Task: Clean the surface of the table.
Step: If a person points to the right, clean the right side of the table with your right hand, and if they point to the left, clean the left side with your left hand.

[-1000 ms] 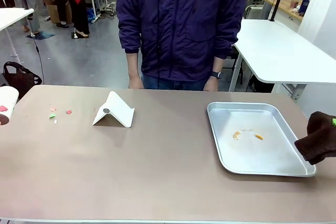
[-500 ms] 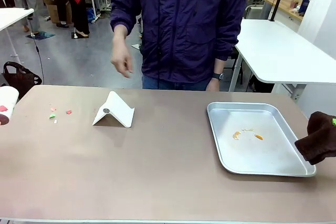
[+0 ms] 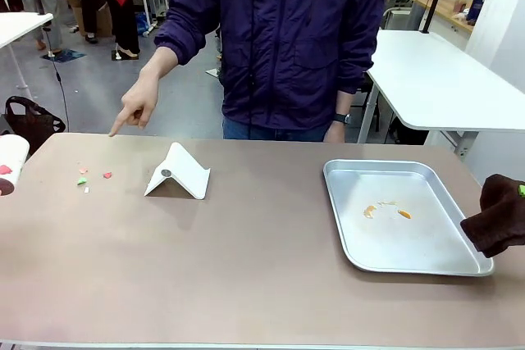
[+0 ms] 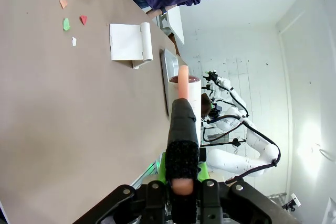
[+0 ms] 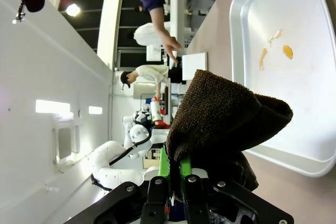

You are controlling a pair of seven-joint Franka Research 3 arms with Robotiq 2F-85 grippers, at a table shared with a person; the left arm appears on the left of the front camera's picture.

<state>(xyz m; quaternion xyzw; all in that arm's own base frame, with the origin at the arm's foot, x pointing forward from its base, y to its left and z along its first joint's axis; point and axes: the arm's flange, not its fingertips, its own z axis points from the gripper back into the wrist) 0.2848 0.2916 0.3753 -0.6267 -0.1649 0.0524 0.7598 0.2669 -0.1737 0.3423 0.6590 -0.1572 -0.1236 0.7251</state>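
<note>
Front view has the big brown table (image 3: 246, 284) going from one side of the picture to the other, with a person standing at its far side. The person's hand (image 3: 134, 109) is up over the far left part of the table, and one finger points down. Near that finger, on the left part of the table, lie a few tiny scraps (image 3: 82, 180): pink, red, green and white. Just to the right of them is a white stand (image 3: 180, 171), folded like a little tent. On the right part of the table sits a shiny tray (image 3: 340, 171) with small orange smears (image 3: 371, 211) in its middle. A dark brown cloth (image 3: 499, 215) hangs at the tray's right side, over its rim, and it is hard to tell if it touches the tray. At the left edge of the picture is the white end of a roller (image 3: 10, 163), up by the table's left end. In the left wrist view, the left claw (image 4: 182, 167) is pressed tight on the roller's pink handle. The roller sticks straight out from it over the bare brown top, with the scraps and the stand farther off. In the right wrist view, the right claw (image 5: 175, 169) pinches a bunch of the cloth. The cloth puffs out in front of the fingers and covers one corner of the tray.
</note>
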